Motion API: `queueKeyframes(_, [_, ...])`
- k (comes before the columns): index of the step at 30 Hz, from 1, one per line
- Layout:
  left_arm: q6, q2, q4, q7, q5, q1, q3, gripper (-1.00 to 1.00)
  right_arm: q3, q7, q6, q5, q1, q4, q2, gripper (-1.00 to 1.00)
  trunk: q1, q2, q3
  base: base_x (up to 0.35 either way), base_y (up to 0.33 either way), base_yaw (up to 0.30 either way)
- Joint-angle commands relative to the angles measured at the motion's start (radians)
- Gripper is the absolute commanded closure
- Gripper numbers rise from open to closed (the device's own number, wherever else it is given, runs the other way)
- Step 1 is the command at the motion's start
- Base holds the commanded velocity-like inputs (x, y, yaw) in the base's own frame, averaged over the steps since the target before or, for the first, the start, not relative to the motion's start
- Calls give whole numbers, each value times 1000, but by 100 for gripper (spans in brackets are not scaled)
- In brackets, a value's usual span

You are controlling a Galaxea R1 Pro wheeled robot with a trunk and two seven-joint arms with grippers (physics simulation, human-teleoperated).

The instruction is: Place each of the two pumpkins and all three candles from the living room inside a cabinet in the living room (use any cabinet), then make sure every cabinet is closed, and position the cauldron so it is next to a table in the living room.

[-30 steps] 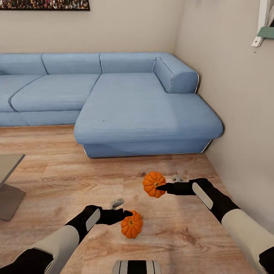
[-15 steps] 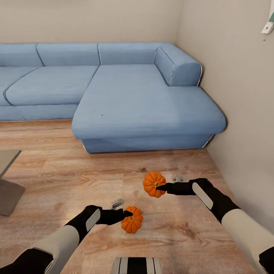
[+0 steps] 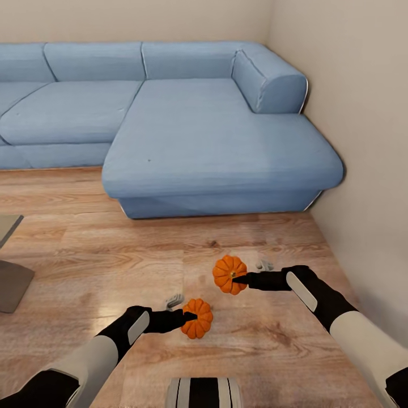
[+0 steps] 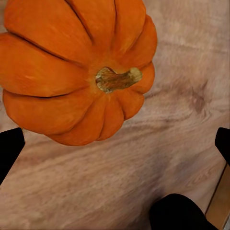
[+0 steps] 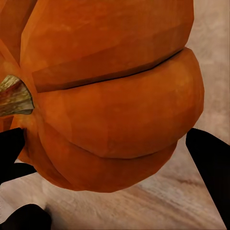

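Tilting downward over the last second, the head camera has pushed the blue sofa (image 3: pixel 215 141) up the picture while both arms stay where they were. The left pumpkin (image 3: pixel 197 318) has kept its place on the wooden floor (image 3: pixel 113 260), which suggests it is not lifted, so only the right pumpkin looks ready to be carried to a cabinet.

The left gripper (image 3: pixel 190 317) is open and does not hold that pumpkin, its dark fingers (image 4: pixel 10 148) showing at either side in the wrist view, stem pointing back at the camera. The right gripper (image 3: pixel 241 279) is clamped on the right pumpkin (image 3: pixel 228 274), fingers (image 5: pixel 211 158) bracketing its ribbed body, stem turned sideways toward one finger.

The right pumpkin hangs above the floor and the left one rests on it, in front of the sofa's chaise end, near the wall (image 3: pixel 362 141). Being squat and round, neither has a real long axis.

Two small grey objects (image 3: pixel 174 299) in the head view are parts of the grippers, not candles.
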Motion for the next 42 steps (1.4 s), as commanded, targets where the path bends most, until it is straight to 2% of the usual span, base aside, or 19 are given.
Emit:
queueKeyframes(1, [4, 0, -1, 0, 5, 0, -3, -100, 2, 2, 2, -3, -1, -1, -1, 100, 0, -1, -5, 0, 0, 0])
queueKeyframes(9, [2, 0, -1, 1, 5, 0, 0, -100, 2, 2, 2, -3, -1, -1, -1, 100, 4, -2, -36, 0, 0, 0])
queueKeyframes(17, [-2, 0, -1, 5, 5, -1, 4, -100, 3, 2, 2, -3, -1, -1, -1, 100, 4, -2, -36, 0, 0, 0])
queueKeyframes(22, [-3, 0, -1, 45, 6, -1, 6, -100, 3, 2, 2, -3, -1, -1, -1, 100, 4, -2, -36, 0, 0, 0])
queueKeyframes(24, [-12, 0, -1, 56, 6, -1, 6, -100, 3, 2, 2, -3, -1, -1, -1, 100, 4, -2, -36, 0, 0, 0])
queueKeyframes(27, [-60, 0, 0, 66, 8, -1, 6, -100, 2, 2, 2, -3, -1, -1, -1, 100, 4, -2, -36, 0, 0, 0])
queueKeyframes(42, [-73, 0, 1, 68, 9, -1, 6, -100, 2, 2, 2, -3, -1, -1, -1, 100, 4, -2, -36, 41, 0, 0])
